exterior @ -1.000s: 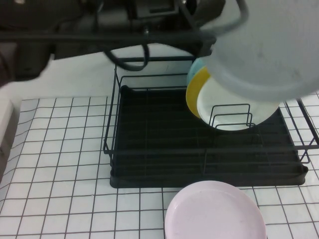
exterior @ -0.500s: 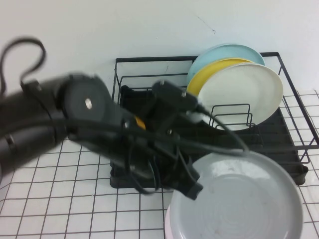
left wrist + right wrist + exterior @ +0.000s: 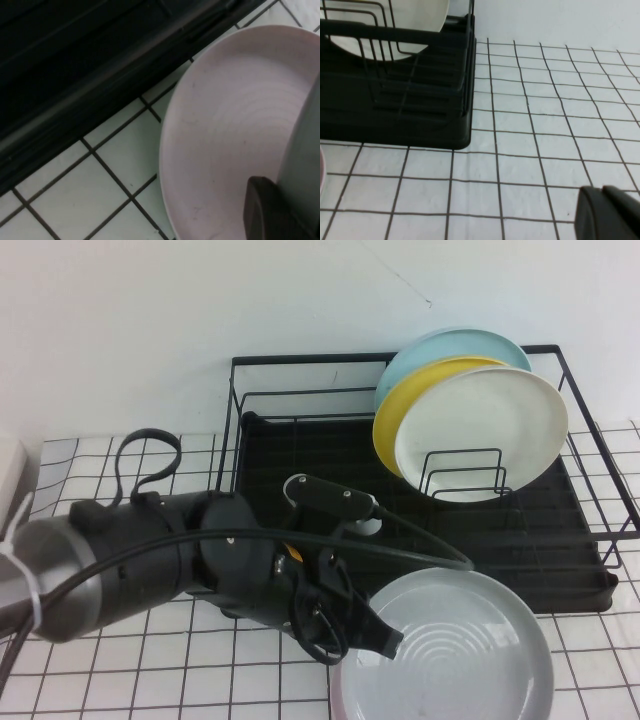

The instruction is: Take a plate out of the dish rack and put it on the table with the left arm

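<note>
My left gripper (image 3: pixel 388 642) is shut on the left rim of the grey plate (image 3: pixel 460 650). It holds the plate nearly level, low over the table (image 3: pixel 120 680) in front of the dish rack (image 3: pixel 300 450). The grey plate covers most of a pale pink plate (image 3: pixel 338 698) lying on the table. In the left wrist view one dark finger (image 3: pixel 265 210) presses the grey plate's edge (image 3: pixel 306 160) above the pink plate (image 3: pixel 230 125). My right gripper (image 3: pixel 607 212) hangs shut with nothing in it, over bare table right of the rack; it is out of the high view.
Blue (image 3: pixel 420 355), yellow (image 3: pixel 392 425) and white (image 3: pixel 480 435) plates stand upright in the rack's back right dividers. The rack's front edge (image 3: pixel 75 100) runs just behind the pink plate. A white wall stands behind the rack.
The left arm has swung the grey plate from high above the rack down and forward, and it now sits low over the pink plate. The arm has dropped toward the table.
</note>
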`<act>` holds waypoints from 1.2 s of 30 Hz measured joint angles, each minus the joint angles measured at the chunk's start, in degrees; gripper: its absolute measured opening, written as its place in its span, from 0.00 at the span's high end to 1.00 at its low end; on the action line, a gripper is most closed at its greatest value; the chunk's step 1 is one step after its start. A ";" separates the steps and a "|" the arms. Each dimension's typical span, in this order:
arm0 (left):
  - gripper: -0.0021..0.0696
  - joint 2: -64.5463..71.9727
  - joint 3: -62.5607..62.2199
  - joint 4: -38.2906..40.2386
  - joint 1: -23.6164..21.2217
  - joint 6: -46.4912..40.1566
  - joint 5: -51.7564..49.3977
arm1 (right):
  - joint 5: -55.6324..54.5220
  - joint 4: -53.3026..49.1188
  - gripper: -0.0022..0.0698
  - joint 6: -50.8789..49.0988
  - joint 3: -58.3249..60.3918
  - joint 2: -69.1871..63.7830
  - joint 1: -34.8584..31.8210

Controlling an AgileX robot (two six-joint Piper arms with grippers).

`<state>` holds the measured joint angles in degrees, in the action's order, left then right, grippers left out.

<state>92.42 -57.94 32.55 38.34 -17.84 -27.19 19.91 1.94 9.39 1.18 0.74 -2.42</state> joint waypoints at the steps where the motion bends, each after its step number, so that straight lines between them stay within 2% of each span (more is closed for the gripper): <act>1: 0.93 0.41 0.12 0.00 0.00 0.14 0.04 | 0.00 0.00 0.97 0.00 0.00 0.00 0.00; 4: 0.92 0.90 0.12 0.00 0.00 0.32 0.19 | 0.00 0.00 0.97 0.00 0.00 0.00 0.00; 6: 0.87 0.90 0.12 -0.26 0.00 0.42 0.44 | 0.00 0.00 0.97 0.00 0.00 0.00 0.00; 13: 0.49 0.90 0.12 -0.99 0.00 0.42 0.48 | 0.00 0.00 0.97 0.00 0.00 0.00 0.00; 16: 0.46 0.79 0.12 -1.94 0.00 0.73 0.48 | 0.00 0.00 0.97 0.00 0.00 0.00 0.00; 20: 0.53 -1.28 0.12 -5.04 0.00 3.41 0.48 | 0.00 0.00 0.97 0.00 0.00 0.00 0.00; 22: 0.63 -2.85 0.12 -8.08 0.00 5.83 0.48 | 0.00 0.00 0.97 0.00 0.00 0.00 0.00; 25: 0.82 -5.92 0.12 -14.67 0.00 10.68 0.37 | 0.00 0.00 0.97 0.00 0.00 0.00 0.00; 27: 0.90 -8.28 0.12 -20.59 0.00 15.10 0.37 | 0.00 0.00 0.97 0.00 0.00 0.00 0.00; 32: 0.96 -16.63 0.12 -36.98 0.00 28.56 0.58 | 0.00 0.00 0.97 0.00 0.00 0.00 0.00; 36: 0.97 -23.89 0.22 -54.46 0.00 40.22 -0.19 | 0.00 0.00 0.97 0.00 0.00 0.00 0.00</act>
<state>68.53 -57.72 -21.91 38.34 22.38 -27.38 19.91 1.94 9.39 1.18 0.74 -2.42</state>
